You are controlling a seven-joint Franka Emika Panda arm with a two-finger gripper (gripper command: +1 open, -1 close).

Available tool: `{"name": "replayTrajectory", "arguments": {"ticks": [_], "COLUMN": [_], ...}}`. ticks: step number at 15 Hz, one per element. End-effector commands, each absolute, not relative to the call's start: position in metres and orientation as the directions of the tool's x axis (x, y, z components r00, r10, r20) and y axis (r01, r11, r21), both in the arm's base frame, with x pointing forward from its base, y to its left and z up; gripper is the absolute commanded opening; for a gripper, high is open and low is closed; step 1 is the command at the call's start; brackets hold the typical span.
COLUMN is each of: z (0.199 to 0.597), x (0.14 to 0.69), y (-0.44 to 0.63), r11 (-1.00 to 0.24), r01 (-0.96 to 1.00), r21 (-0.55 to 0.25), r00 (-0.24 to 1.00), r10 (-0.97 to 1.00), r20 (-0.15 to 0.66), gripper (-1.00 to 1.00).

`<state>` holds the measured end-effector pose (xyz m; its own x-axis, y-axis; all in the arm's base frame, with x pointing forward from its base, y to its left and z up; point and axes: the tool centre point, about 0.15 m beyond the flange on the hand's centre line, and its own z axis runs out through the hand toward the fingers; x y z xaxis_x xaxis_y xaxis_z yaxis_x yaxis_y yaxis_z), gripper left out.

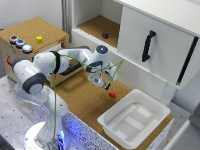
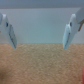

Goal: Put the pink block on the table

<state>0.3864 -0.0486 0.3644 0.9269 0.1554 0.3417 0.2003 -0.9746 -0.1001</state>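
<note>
Here the claw (image 1: 104, 83) hangs spread apart, empty, near the pink block (image 1: 112, 93) on bare table (image 1: 82, 102).

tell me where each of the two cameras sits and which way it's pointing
Exterior view: high up and off the arm, looking down at the table; it shows the whole arm, the gripper, the pink block, a white tray and a cabinet.
Wrist view: on the wrist, looking past the two open fingers at the cork table and a pale wall behind.
Shared: the gripper, the cork table, and probably the pink block, a reddish sliver at the wrist picture's edge.
</note>
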Motion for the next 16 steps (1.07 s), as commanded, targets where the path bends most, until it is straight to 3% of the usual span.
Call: {"name": "replayTrajectory", "arguments": {"ticks": [1,10,16], "z": [0.407,0.476,0.502], "x": [0.359,0.345,0.374], "y": [0.007,0.110,0.178], "r11": [-0.971,-0.957,-0.946], "r01": [0.217,0.285,0.323], "r21": [-0.102,-0.059,0.003], "r00": [0.920,0.881,0.851], "r10": [0.169,0.237,0.291], "r20": [0.353,0.410,0.437], "gripper": [1.00,1.00,1.00]}}
